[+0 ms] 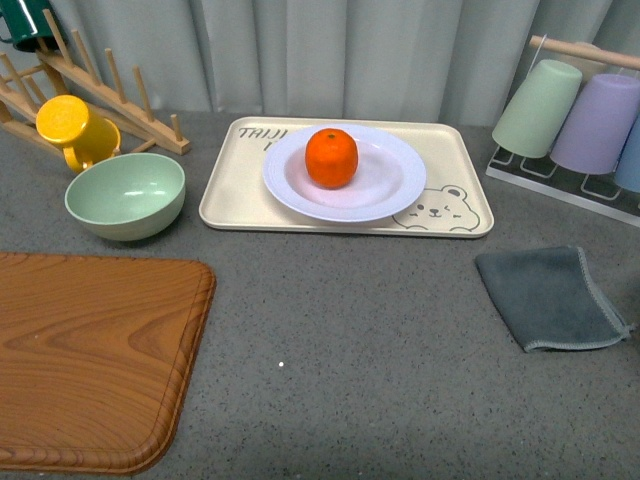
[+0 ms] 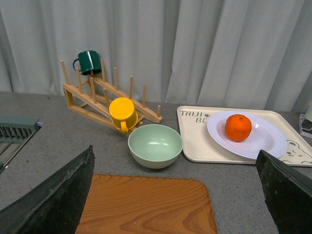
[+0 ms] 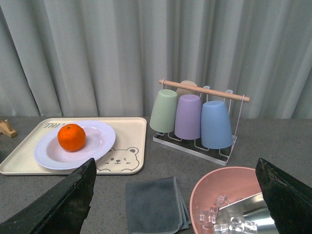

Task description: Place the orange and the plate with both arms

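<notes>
The orange (image 1: 331, 157) sits in the white plate (image 1: 390, 190), which rests on the beige bear tray (image 1: 225, 195) at the back middle of the grey table. Both also show in the left wrist view, the orange (image 2: 238, 127) on the plate (image 2: 265, 141), and in the right wrist view, the orange (image 3: 71, 137) on the plate (image 3: 97, 141). Neither arm shows in the front view. My left gripper (image 2: 178, 192) is open and empty above the wooden board, well back from the tray. My right gripper (image 3: 175, 195) is open and empty above the grey cloth.
A pale green bowl (image 1: 125, 195), a yellow mug (image 1: 72, 128) and a wooden rack (image 1: 95, 85) stand at the back left. A wooden board (image 1: 90, 360) lies front left. A grey cloth (image 1: 550, 297) and cup rack (image 1: 585, 120) are right. A pink bowl with ice (image 3: 229, 200) shows in the right wrist view.
</notes>
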{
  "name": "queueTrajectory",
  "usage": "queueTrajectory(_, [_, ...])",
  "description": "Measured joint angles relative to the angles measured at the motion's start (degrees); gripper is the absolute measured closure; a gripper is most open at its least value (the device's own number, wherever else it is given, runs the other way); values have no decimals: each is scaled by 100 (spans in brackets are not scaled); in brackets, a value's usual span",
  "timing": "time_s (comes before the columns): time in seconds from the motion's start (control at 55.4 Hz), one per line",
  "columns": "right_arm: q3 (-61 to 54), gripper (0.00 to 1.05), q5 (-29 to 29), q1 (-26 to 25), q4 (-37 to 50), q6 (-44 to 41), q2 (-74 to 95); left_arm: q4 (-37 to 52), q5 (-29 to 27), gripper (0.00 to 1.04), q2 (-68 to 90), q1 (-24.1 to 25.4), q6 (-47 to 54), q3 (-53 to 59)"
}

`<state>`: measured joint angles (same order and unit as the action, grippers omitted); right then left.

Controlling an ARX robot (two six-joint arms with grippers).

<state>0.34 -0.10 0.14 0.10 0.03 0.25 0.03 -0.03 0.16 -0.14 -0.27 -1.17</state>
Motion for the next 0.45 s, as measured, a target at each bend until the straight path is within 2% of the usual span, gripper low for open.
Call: queueTrajectory(0.452, [0,9,0,0,0,0,0,0,0,6,0,0,0,0])
